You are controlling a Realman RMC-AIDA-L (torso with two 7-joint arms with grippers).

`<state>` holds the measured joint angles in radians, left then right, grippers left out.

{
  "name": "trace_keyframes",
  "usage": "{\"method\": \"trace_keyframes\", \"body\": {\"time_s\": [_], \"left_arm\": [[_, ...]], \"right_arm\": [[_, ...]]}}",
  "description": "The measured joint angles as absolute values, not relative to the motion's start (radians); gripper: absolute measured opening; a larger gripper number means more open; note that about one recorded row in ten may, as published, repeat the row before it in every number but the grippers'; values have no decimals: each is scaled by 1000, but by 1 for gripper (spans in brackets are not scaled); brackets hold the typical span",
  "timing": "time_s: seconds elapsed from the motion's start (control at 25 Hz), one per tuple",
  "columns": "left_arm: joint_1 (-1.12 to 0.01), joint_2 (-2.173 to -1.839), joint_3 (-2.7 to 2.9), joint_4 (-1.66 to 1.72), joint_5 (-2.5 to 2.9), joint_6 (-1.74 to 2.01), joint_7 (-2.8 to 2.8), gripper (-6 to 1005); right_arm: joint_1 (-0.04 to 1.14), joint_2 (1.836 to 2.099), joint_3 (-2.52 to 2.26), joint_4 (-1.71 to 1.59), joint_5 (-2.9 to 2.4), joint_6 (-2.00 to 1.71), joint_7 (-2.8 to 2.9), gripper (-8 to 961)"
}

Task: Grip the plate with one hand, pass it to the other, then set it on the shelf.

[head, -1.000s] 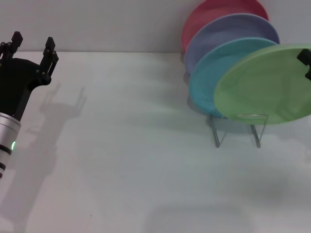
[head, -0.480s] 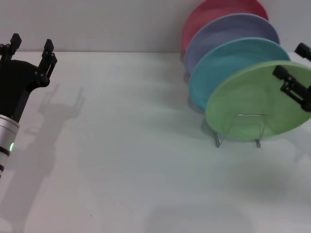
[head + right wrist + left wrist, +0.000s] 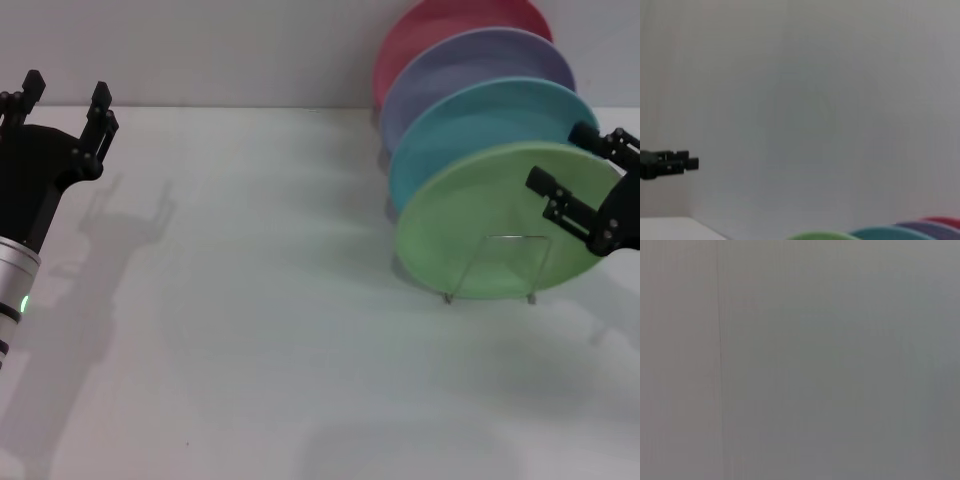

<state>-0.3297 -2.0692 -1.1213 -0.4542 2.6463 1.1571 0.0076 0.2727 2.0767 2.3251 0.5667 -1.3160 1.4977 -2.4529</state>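
The light green plate stands on edge, leaning back, in the front slot of the silver wire shelf. A wire loop crosses its lower face. My right gripper is open at the plate's upper right rim, with one finger in front of the plate and the other behind it. My left gripper is open and empty, held up at the far left of the table. The plate's top edge also shows in the right wrist view, and so does the left gripper.
Behind the green plate, a sky-blue plate, a lavender plate and a red plate stand in the same rack. The white table runs to a grey wall at the back. The left wrist view shows only grey.
The green plate has come down and to the left, from held above the rack into its front slot. My right gripper moved down with it. The left arm has not moved.
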Motion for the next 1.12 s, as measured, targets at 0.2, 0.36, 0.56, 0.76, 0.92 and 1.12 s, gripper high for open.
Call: {"method": "trace_keyframes", "body": {"time_s": [0.2, 0.36, 0.56, 0.76, 0.92, 1.12], "left_arm": [[-330, -2069, -1120, -455, 2646, 1159, 8, 691], [-331, -2069, -1119, -457, 2646, 1160, 8, 691], [-331, -2069, -1118, -456, 2646, 1160, 8, 691], [-324, -2069, -1117, -459, 2646, 1165, 8, 691], [-319, -2069, -1117, -456, 2643, 1181, 9, 691], [-306, -2070, -1127, -454, 2638, 1197, 12, 691]], "right_arm": [[269, 2078, 2325, 552, -1317, 1487, -2464, 650], [260, 2078, 2328, 556, -1317, 1521, -2462, 655], [240, 2081, 2346, 564, -1293, 1598, -2464, 665], [205, 2088, 2418, 549, -1178, 1651, -2491, 676], [170, 2093, 2463, 452, -911, 1674, -2580, 682], [160, 2093, 2457, 316, -514, 1640, -2597, 682]]}}
